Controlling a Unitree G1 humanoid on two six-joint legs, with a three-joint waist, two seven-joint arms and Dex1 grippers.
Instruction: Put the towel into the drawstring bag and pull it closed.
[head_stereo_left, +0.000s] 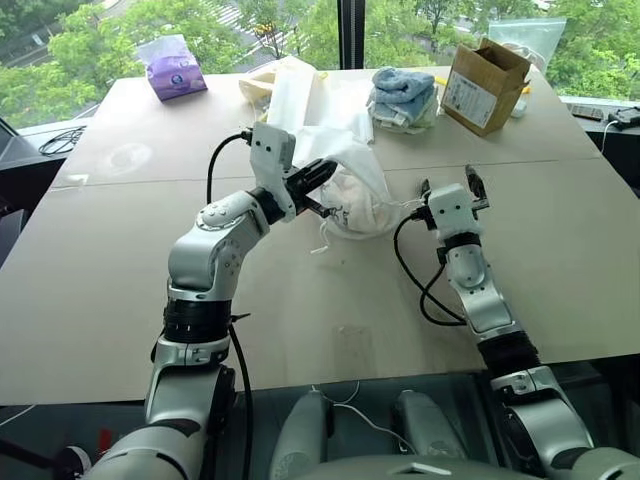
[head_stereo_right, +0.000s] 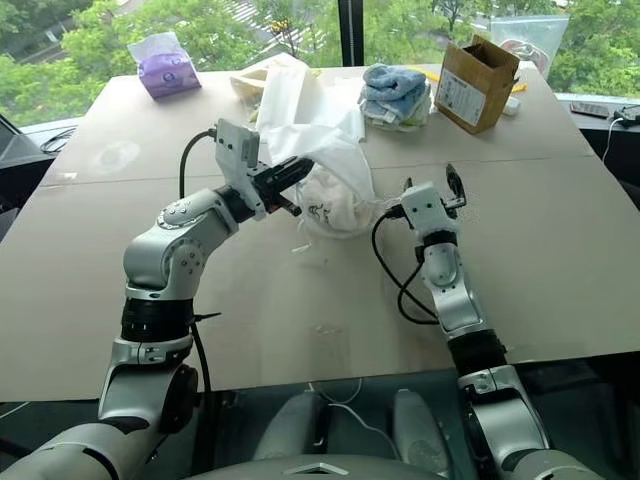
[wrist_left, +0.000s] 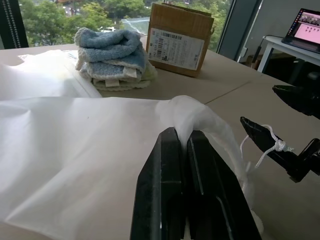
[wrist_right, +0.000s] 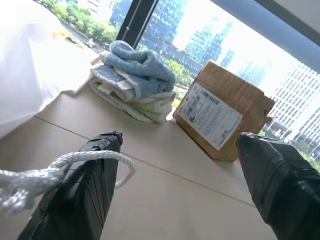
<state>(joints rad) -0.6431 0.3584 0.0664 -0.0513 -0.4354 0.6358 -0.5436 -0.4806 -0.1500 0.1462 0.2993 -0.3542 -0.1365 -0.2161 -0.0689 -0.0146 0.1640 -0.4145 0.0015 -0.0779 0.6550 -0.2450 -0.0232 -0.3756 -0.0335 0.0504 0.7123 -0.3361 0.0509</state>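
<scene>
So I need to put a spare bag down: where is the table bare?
Bare: the near table between the arms, and the far left by the purple tissue pack. Crowded: the far edge, with the drawstring bag, blue towel stack and cardboard box.

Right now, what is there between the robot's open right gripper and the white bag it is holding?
In the right wrist view, a knotted white cord drapes over one finger of the right gripper and leads toward the drawstring bag; below it is bare table.
</scene>
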